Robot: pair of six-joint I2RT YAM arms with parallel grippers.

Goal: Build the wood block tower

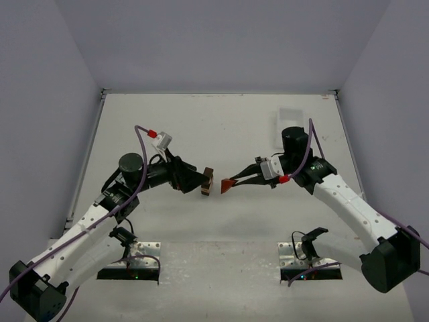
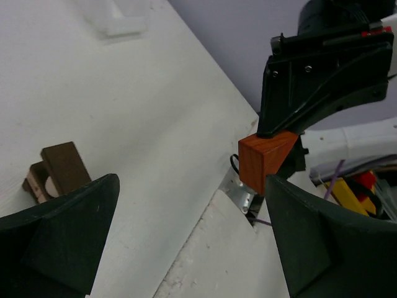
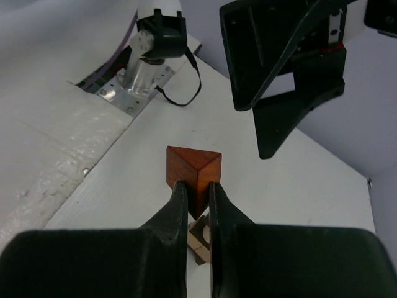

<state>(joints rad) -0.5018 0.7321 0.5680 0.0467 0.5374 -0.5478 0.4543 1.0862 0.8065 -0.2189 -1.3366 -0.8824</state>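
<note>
Table [image 1: 221,127]: flat white top, bare over most of its area. Plain grey-lilac walls [image 1: 221,40] close it in on 3 sides. A pale tray [image 1: 292,121] lies flat near the far right corner, partly behind the right arm as seen from above.

Tower [image 1: 207,181]: stands about mid-table, between the 2 arms. In the left wrist view a dark brown block lies on top of lighter tan pieces. Low and small beside the grippers.

Left gripper [image 1: 199,180]: jaws spread as wide as they go, nothing between them but table. Tips well above the tower. In the left wrist view the tower sits off beside 1 finger [image 2: 74,230], not inside the gap. That finger does not touch it.

Right gripper [image 3: 197,185]: jaws squeezed together on a reddish-brown wedge [image 3: 193,171], which is 3-sided and pinched at its near end. The wedge's far end points toward the tower. From above the wedge is near the tower, with a narrow strip of table showing between them. In the right wrist view a tan block of the tower shows below the fingers.
</note>
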